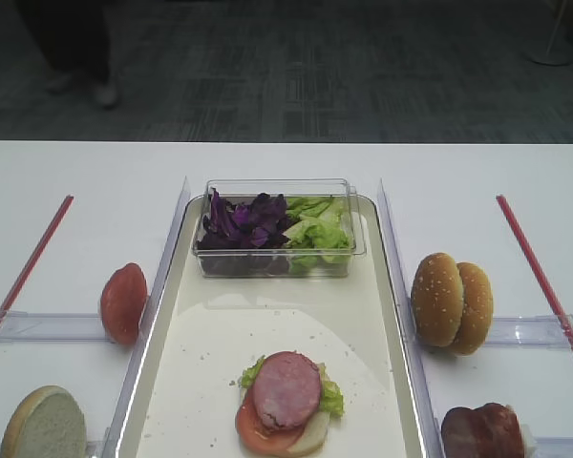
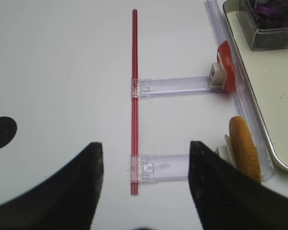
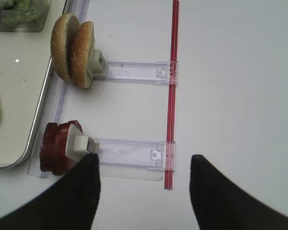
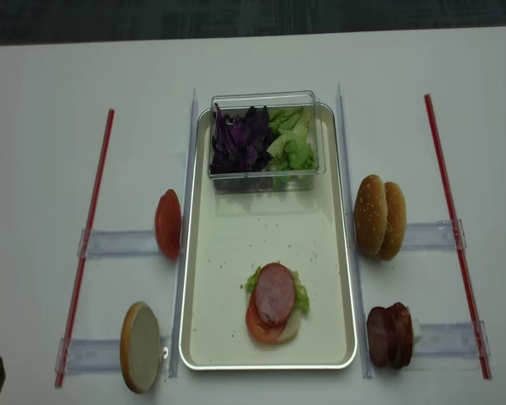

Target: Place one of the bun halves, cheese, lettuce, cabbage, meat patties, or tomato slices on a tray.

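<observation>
The cream tray point(image 1: 220, 343) point(image 4: 236, 253) holds a stack topped by a meat patty point(image 1: 286, 388) point(image 4: 275, 293) over lettuce, a tomato slice and a pale bun half. A clear tub at its far end holds cabbage point(image 1: 239, 221) and lettuce point(image 1: 317, 224). Right of the tray stand two bun halves point(image 1: 451, 301) point(image 3: 72, 48) and meat patties point(image 1: 481, 431) point(image 3: 56, 146). On the left are a tomato slice point(image 1: 123, 302) point(image 2: 226, 64) and a cut-faced bun half point(image 1: 45, 425) point(image 2: 245, 148). My right gripper point(image 3: 144, 160) hangs open and empty beside the patties. My left gripper point(image 2: 146, 143) is open and empty beside the bun half.
Red strips point(image 1: 33, 258) point(image 1: 540, 277) run along both sides of the table. Clear plastic rails point(image 3: 134, 72) point(image 2: 173, 86) with white holder blocks carry the food beside the tray. A black round mark point(image 2: 2, 132) lies on the table at far left.
</observation>
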